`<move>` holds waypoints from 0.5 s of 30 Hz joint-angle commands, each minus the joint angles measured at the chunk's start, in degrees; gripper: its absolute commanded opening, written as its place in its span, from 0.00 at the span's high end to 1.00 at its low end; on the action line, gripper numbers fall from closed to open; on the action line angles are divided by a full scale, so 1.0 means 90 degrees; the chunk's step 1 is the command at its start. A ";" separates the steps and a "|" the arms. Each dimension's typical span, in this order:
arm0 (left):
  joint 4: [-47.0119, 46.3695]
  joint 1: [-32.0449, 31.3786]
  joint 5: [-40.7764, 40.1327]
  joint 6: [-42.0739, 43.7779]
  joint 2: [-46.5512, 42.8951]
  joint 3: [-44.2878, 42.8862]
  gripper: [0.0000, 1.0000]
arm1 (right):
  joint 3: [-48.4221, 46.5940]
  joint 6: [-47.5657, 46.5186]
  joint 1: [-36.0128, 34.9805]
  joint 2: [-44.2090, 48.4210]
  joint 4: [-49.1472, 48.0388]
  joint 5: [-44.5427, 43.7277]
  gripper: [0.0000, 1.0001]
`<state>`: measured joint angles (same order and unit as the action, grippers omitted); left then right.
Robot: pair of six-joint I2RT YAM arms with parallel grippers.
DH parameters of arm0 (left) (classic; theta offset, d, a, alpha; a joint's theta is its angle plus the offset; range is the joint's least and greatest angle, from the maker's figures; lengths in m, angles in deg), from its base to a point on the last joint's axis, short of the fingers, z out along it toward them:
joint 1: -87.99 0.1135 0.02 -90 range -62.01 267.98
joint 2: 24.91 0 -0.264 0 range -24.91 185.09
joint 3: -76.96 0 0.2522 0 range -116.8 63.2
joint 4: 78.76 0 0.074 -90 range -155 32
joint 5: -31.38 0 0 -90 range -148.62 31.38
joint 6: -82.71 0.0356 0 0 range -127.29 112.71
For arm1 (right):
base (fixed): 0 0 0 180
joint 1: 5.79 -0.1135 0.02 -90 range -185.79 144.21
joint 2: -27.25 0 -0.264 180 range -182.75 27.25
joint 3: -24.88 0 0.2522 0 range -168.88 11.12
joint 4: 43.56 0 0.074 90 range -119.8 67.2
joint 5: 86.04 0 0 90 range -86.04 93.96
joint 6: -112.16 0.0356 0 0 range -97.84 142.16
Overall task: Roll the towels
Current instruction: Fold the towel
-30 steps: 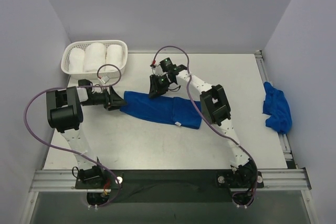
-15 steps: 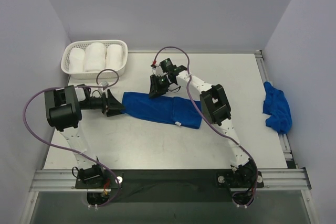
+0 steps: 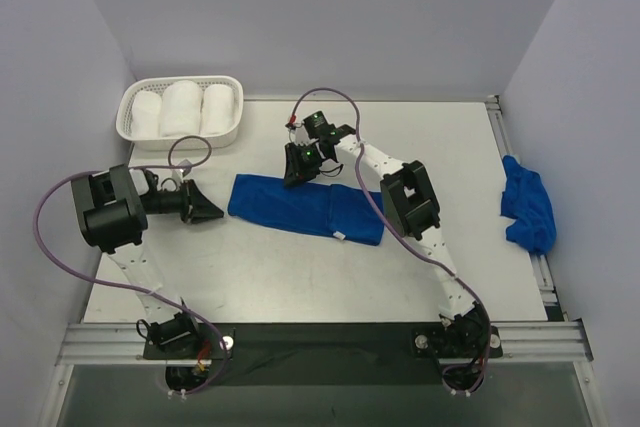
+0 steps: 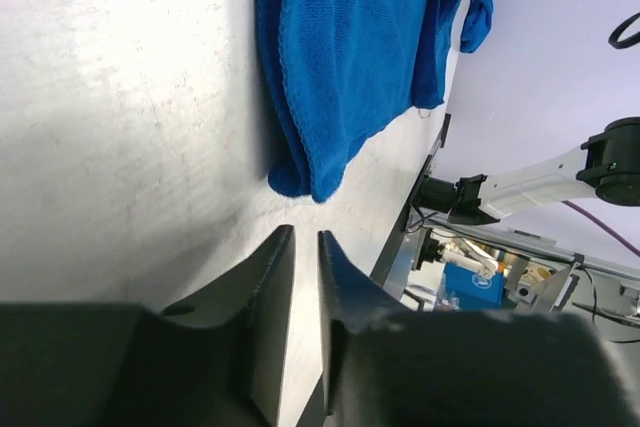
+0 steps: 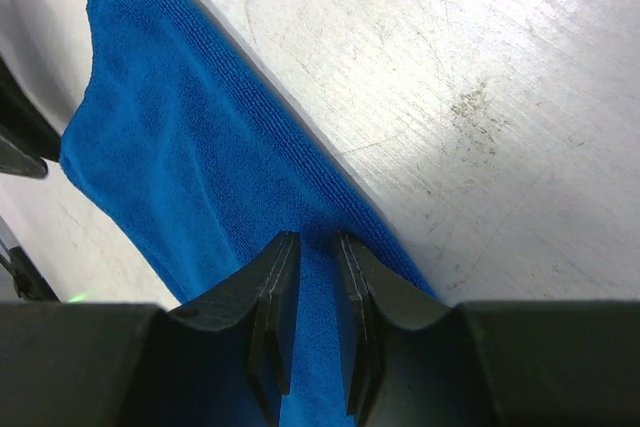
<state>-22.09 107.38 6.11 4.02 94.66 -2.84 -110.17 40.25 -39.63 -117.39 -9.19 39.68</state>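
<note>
Just off the left end of the flat towel [image 3: 305, 209], the left fingers [image 4: 285, 257] are drawn almost together with nothing between them. The right fingers [image 5: 285, 267] rest slightly open on that towel at its far long edge, a little left of its middle. The towel lies as a long, unrolled strip across the middle of the counter [image 3: 300, 277]. A second, crumpled towel [image 3: 527, 207] sits well to the right of it, and a basket [image 3: 128, 132] of white rolls [image 3: 182, 107] stands beyond its left end. The main danger, as I judge it, is the left fingers meeting the towel's end while narrowed like this. They would shove the cloth and bunch it rather than catch it, so they likely need to spread first. That end looks folded in layers, and catching only the top layer could peel the fold open. The right fingers rest near one edge only, so any tug there could skew the strip on the smooth counter and start a lopsided, cone-shaped roll.
</note>
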 commanded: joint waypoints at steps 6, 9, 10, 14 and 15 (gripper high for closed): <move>0.0710 0.0130 -0.0062 0.0909 -0.0756 -0.0280 0.91 | 0.0430 -0.0437 -0.0019 0.0114 0.0543 -0.0903 0.78; 0.0623 -0.0055 -0.0928 0.1348 -0.1009 -0.0201 0.71 | 0.0430 -0.0535 -0.0019 0.0163 0.0601 -0.1049 0.78; 0.0516 -0.0104 -0.1193 0.1351 -0.1078 -0.0153 0.68 | 0.0421 -0.0564 -0.0019 0.0163 0.0640 -0.1108 0.78; -0.0109 -0.0465 -0.1811 0.1351 -0.1439 0.0237 0.49 | 0.0440 -0.0710 0.0001 0.0202 0.0738 -0.1322 0.78; -0.0207 -0.0534 -0.1850 0.1341 -0.1459 0.0345 0.49 | 0.0450 -0.0720 0.0011 0.0221 0.0758 -0.1333 0.78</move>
<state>-19.88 104.56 -5.69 13.46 84.83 -1.59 -108.51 37.28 -40.38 -115.88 -9.54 36.36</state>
